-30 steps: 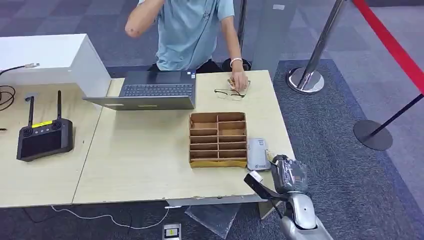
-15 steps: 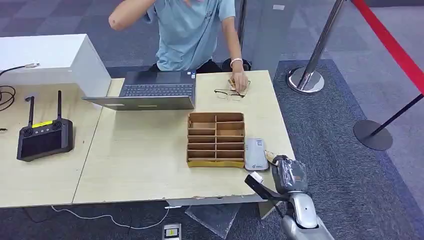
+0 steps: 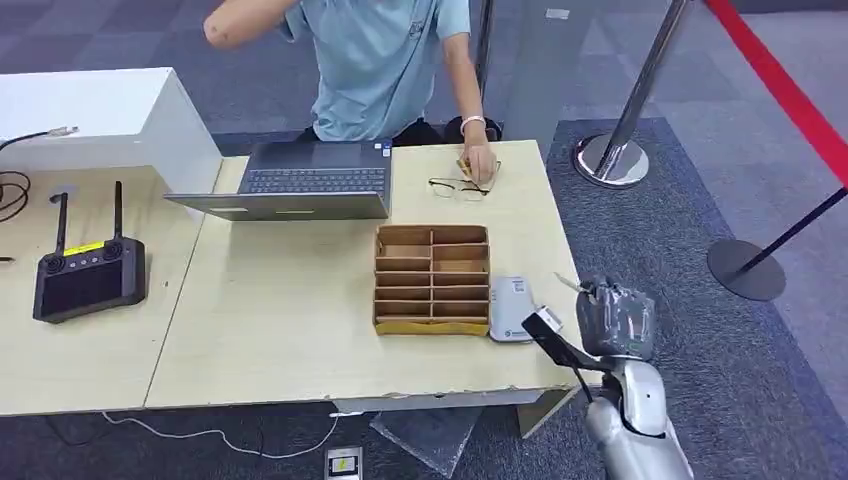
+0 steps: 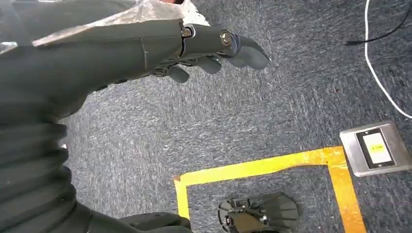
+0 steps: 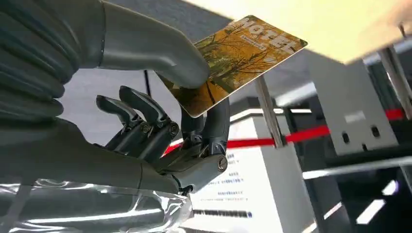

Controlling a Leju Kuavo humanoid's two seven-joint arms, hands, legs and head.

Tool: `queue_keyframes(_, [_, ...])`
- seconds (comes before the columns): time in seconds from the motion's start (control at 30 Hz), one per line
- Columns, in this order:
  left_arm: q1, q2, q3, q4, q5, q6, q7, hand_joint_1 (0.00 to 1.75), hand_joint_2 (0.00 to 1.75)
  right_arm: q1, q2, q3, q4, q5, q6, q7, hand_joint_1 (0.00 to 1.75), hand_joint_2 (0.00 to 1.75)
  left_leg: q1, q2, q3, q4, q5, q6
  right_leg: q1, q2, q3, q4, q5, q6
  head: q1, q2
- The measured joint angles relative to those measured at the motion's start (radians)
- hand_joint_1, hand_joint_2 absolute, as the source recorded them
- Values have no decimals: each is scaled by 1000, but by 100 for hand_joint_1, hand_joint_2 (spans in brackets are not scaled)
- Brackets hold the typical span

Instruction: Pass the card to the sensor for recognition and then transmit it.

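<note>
On the far left of the worktop (image 3: 280, 300) lies a black remote controller (image 3: 88, 272) with two antennas, beside a white box (image 3: 100, 115). Further right an open laptop (image 3: 300, 180) sits near the far edge, with a person (image 3: 385, 60) in a light blue shirt behind it, one hand resting on a pair of glasses (image 3: 458, 187). Nearer the robot stands a brown cardboard organiser (image 3: 432, 278) with many compartments, and just beside its right side lies the small grey sensor (image 3: 511, 308). The right robot hand (image 3: 612, 318) hovers at the worktop's right edge, near the sensor and apart from it. In the right wrist view this robot hand (image 5: 170, 131) pinches the card (image 5: 235, 58) between thumb and a finger, the other fingers curled loosely below; the card is orange with an autumn picture and the word "HOTEL", and it sticks out from the grip, held in the air. The left robot hand (image 4: 194, 48) hangs over grey carpet (image 4: 272, 111) with yellow floor tape (image 4: 272, 167), its fingers stretched out and holding nothing. At the far right stand stanchion posts (image 3: 640, 90) with a red belt (image 3: 790, 95).
</note>
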Motion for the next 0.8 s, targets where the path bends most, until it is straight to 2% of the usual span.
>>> queue_keyframes(0.2, [0,0,0,0,7,-2,0,0,175,-17,18,-61,-76,-10,0,-28,175,175,0,0,0,0,0,0,0,0,0,0,0,0,0,0])
queue_keyframes(0.33, [0,0,0,0,11,-2,2,0,175,-12,24,-49,-114,11,1,33,175,175,0,0,0,0,0,0,0,0,0,0,0,0,0,0])
queue_keyframes(0.47, [0,-1,0,0,15,-2,6,0,175,7,24,27,-125,45,2,99,175,175,0,0,0,0,0,0,0,0,0,0,0,0,0,0])
queue_keyframes(0.67, [0,-2,0,-1,-19,-7,13,0,175,24,30,166,-112,59,8,166,175,175,1,0,0,0,0,0,1,0,0,0,0,0,0,0])
queue_keyframes(0.8, [0,-3,1,-1,-32,-8,12,0,175,28,29,240,-90,32,8,167,175,175,1,0,0,0,0,0,1,0,0,0,0,0,0,0])
